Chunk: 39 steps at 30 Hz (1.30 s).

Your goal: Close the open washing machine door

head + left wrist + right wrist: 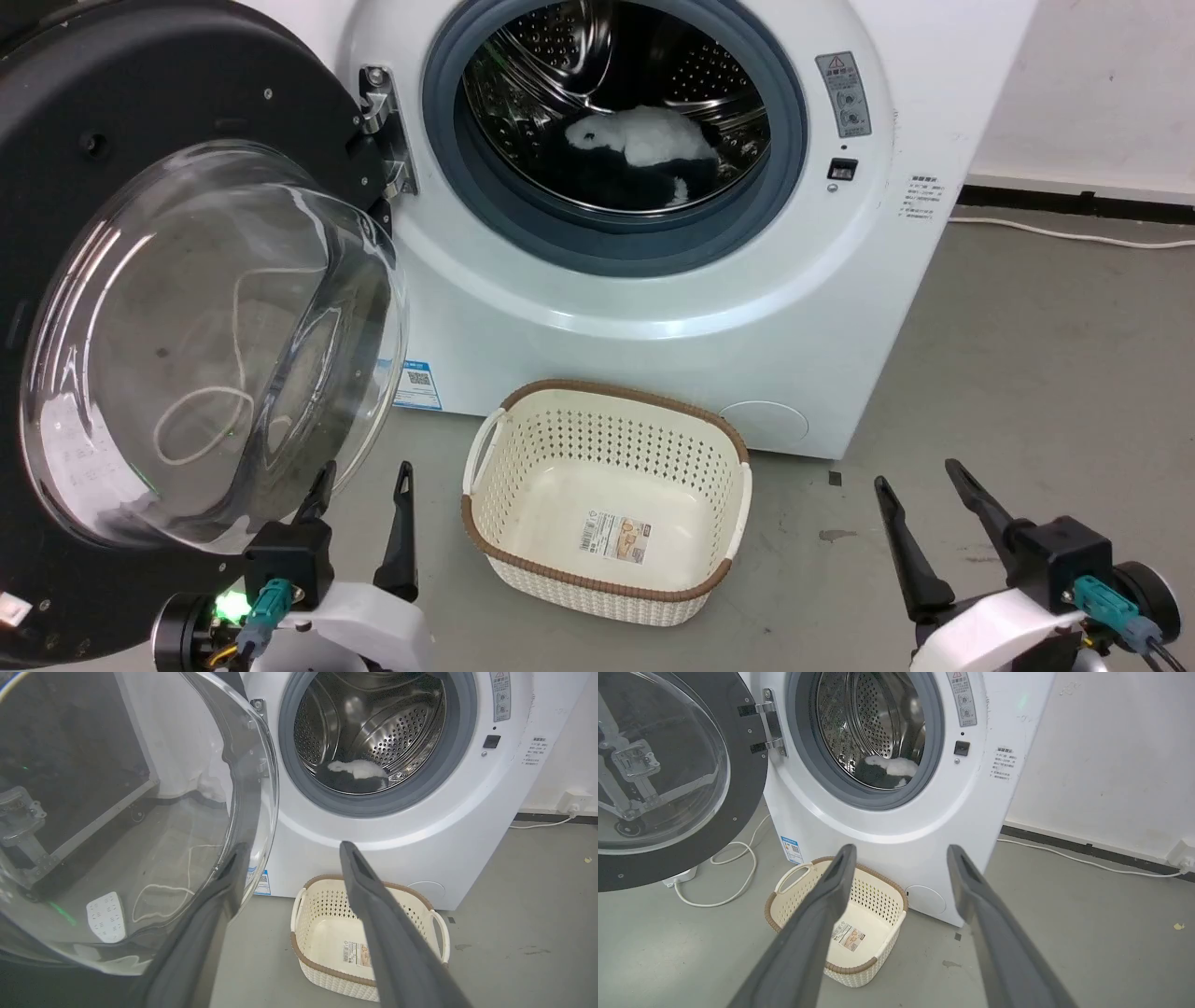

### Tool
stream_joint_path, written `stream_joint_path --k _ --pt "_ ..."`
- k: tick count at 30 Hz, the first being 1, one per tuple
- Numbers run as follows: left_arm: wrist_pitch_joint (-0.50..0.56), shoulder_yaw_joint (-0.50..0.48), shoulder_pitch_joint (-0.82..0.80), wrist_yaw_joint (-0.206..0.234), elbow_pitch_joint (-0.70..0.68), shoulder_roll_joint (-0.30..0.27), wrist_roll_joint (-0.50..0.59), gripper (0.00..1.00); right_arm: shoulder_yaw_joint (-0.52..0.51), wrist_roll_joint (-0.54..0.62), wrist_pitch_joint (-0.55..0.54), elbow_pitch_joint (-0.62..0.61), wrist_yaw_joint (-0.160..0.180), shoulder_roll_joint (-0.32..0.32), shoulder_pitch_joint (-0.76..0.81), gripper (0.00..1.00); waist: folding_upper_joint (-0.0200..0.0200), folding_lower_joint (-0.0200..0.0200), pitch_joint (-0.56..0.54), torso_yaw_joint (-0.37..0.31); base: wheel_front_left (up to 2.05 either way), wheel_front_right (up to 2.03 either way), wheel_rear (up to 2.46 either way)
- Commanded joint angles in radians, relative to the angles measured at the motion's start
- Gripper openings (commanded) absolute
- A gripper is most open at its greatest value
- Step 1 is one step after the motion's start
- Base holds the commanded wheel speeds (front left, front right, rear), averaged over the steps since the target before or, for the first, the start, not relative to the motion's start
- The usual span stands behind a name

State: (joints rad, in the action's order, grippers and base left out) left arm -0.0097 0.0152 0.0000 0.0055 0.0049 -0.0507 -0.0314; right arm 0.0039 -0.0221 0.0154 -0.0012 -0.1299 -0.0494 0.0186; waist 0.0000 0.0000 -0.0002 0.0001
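Just beside left claw (365, 469): washing machine door (210, 317).

Washer stickers (843, 93), basket label (614, 537): print too small, perhaps Chinese; nothing legible.

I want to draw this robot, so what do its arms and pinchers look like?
The left gripper and right gripper look alike: two long, thin, black fingers tapering to points, joined at a black boxy block on a rounded white wrist shell. A teal plug with a cable sticks out of each wrist, and a small green light glows on the left one.
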Motion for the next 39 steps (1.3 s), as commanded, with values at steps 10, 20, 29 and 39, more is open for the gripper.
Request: stream_joint_path --k 10,20,29,39 --pt "-0.024 0.016 0.019 -0.005 -0.003 -0.002 -0.04 0.0 0.006 -0.043 0.031 0.005 0.0 0.0 0.03 1.0 0.0 0.0 -0.001 0.0 0.0 0.0 0.0" --pt "-0.057 -0.001 0.014 -0.009 -0.061 0.0 -0.098 0.0 0.004 -0.073 0.052 0.008 0.0 0.0 0.044 1.0 0.0 0.0 -0.001 0.011 0.0 0.0 0.0" --pt "-0.076 -0.101 -0.03 0.01 -0.214 0.0 -0.182 0.0 -0.003 -0.1 0.071 0.015 0.0 0.0 0.055 1.0 0.0 0.0 -0.001 0.047 0.0 0.0 0.0" --pt "-0.095 -0.295 -0.084 0.025 -0.295 0.0 -0.222 0.0 -0.008 -0.126 0.089 0.026 0.0 0.0 0.062 1.0 0.0 0.0 -0.001 0.101 0.0 0.0 0.0"
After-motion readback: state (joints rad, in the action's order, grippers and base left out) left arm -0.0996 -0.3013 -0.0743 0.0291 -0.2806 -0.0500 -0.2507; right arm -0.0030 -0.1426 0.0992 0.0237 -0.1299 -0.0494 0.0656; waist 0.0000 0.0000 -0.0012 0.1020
